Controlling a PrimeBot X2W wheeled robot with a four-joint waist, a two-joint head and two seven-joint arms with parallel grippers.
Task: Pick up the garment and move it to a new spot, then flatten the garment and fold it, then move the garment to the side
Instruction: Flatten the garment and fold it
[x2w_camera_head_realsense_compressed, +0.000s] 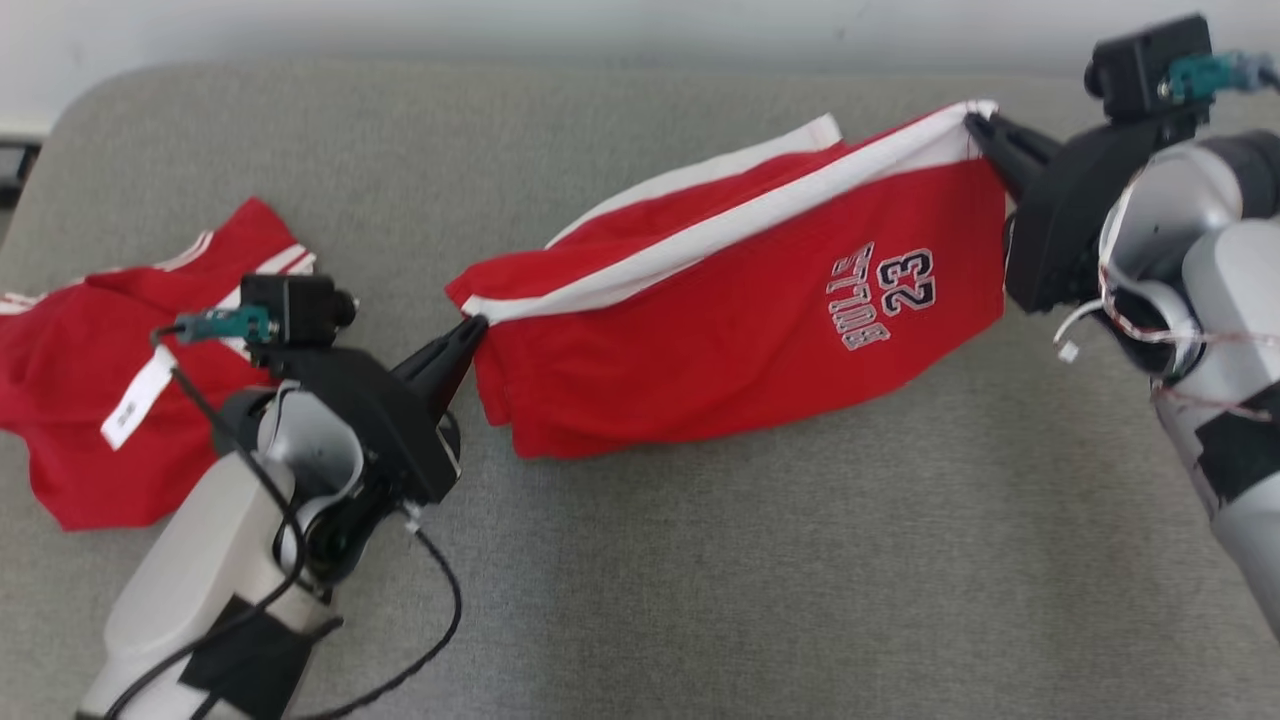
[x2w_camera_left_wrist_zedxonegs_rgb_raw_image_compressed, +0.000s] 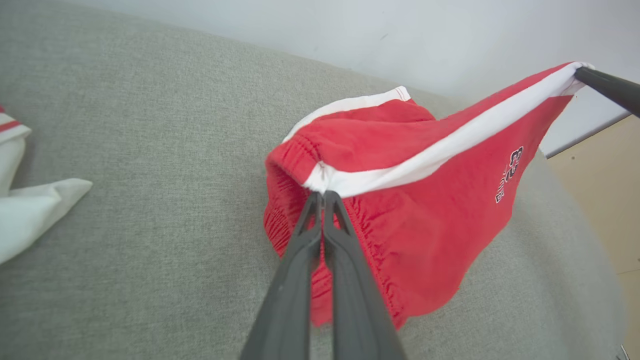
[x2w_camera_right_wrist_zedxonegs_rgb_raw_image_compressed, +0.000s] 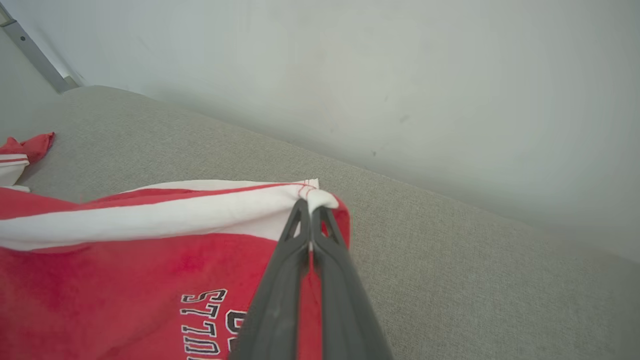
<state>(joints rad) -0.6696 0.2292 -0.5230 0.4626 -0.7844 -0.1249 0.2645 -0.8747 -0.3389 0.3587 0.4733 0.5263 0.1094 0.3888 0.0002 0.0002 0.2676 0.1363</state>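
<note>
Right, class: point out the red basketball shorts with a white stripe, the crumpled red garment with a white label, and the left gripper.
red basketball shorts (x2w_camera_head_realsense_compressed: 720, 345): head view, leg panel.
crumpled red garment (x2w_camera_head_realsense_compressed: 70, 395): head view, middle.
left gripper (x2w_camera_head_realsense_compressed: 478, 327): head view, between fingertips.

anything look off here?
Nothing damaged. The red shorts hang stretched between left gripper and right gripper, pinched at the white stripe; a second red garment lies crumpled at the left, beside the left arm.

The lettering on the red shorts (x2w_camera_right_wrist_zedxonegs_rgb_raw_image_compressed: 100, 290) is cut by the bottom edge and partly hidden behind the right claw (x2w_camera_right_wrist_zedxonegs_rgb_raw_image_compressed: 311, 206).
</note>
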